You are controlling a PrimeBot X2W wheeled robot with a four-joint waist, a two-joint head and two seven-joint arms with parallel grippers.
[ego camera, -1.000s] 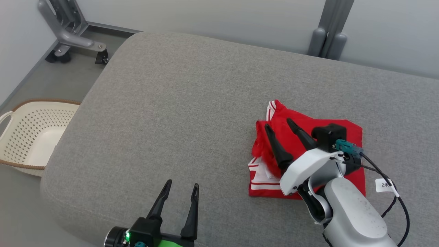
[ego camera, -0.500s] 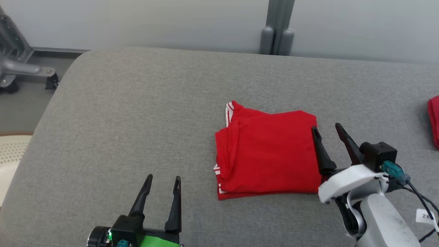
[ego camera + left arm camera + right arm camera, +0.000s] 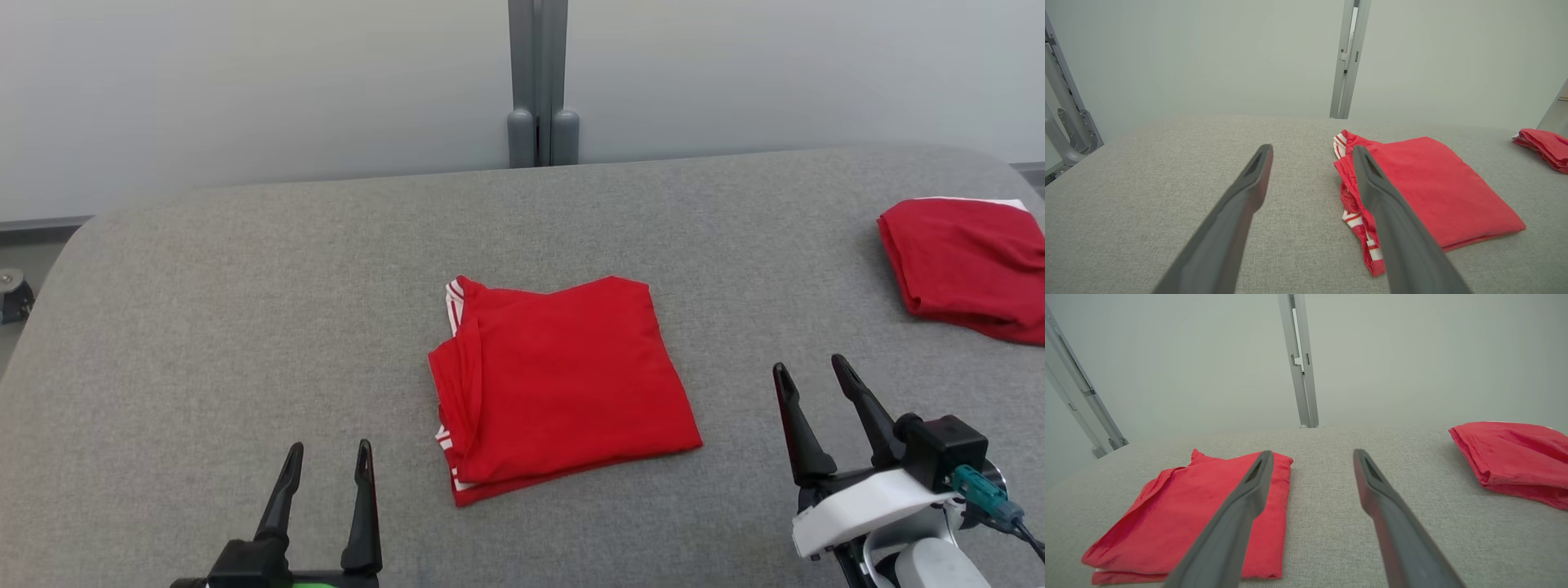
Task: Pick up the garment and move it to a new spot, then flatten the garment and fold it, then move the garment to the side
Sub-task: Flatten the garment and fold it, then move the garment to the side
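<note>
The garment (image 3: 563, 384) is red with white-striped trim, folded into a flat rectangle in the middle of the grey cushioned surface (image 3: 245, 327). It also lies right of my left fingers in the left wrist view (image 3: 1433, 192) and left of my right fingers in the right wrist view (image 3: 1208, 506). My left gripper (image 3: 326, 449) stands open at the lower left, apart from the garment, with nothing between its fingers. Open and empty too, my right gripper (image 3: 810, 363) sits at the lower right, clear of the garment's right edge.
A second red folded cloth (image 3: 967, 261) lies at the far right of the surface, also seen in the right wrist view (image 3: 1511, 457). A grey metal post (image 3: 539, 82) stands against the pale wall behind. A caster (image 3: 12, 298) shows at the left edge.
The camera has turned right, so the whole scene slid left and the second red cloth came into view. My right gripper has come off the garment and drawn back to its right; both stay open.
</note>
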